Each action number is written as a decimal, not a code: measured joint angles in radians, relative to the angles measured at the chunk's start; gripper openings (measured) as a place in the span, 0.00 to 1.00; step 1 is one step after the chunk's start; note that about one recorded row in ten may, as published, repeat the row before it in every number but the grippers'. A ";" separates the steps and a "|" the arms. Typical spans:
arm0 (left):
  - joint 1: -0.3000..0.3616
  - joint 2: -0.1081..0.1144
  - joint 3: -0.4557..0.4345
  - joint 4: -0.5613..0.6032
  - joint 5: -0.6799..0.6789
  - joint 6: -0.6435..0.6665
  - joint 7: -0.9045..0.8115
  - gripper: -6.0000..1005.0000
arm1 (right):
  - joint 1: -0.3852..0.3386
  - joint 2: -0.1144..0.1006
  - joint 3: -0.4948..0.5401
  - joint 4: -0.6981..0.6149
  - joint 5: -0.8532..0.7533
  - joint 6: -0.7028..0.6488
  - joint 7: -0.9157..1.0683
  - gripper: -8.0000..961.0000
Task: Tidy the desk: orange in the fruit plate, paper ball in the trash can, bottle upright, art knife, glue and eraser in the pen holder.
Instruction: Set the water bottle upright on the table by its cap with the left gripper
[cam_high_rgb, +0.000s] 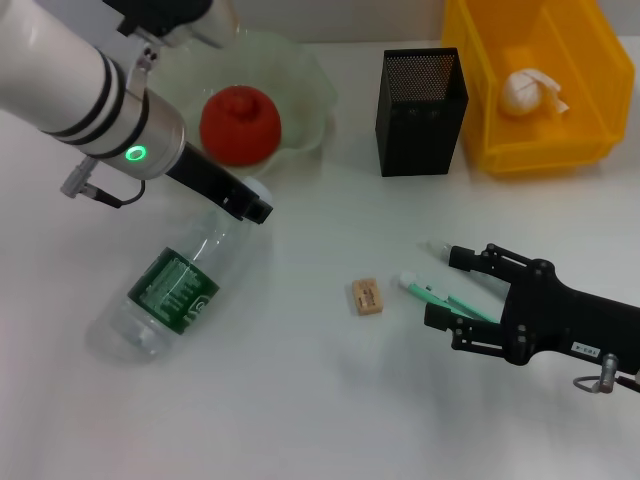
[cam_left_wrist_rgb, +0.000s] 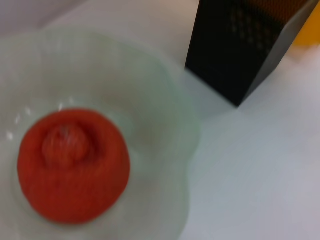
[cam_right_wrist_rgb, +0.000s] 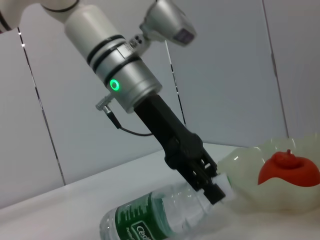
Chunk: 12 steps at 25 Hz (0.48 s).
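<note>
Left gripper (cam_right_wrist_rgb: 216, 187) pinches cap end of bottle (cam_high_rgb: 165, 293); only right wrist view shows that grip clearly. Bottle lies on its side at left, clear, green label. Right gripper (cam_high_rgb: 446, 290) spread around green-white glue pen (cam_high_rgb: 440, 297), near right. Eraser (cam_high_rgb: 367, 297) beside. Orange (cam_high_rgb: 240, 124) in plate (cam_high_rgb: 305, 95), paper ball (cam_high_rgb: 524, 92) in yellow bin (cam_high_rgb: 480, 60), pen holder (cam_high_rgb: 420, 98) between.
</note>
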 joint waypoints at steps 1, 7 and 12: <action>0.050 0.003 0.009 0.081 -0.033 0.001 0.023 0.44 | -0.001 0.000 0.000 0.000 0.000 0.000 0.001 0.88; 0.106 0.006 -0.036 0.121 -0.192 -0.006 0.123 0.44 | -0.002 0.000 0.001 0.002 0.001 0.000 0.007 0.88; 0.145 0.006 -0.079 0.122 -0.322 -0.025 0.216 0.44 | 0.007 0.000 0.006 0.015 0.002 -0.001 0.008 0.88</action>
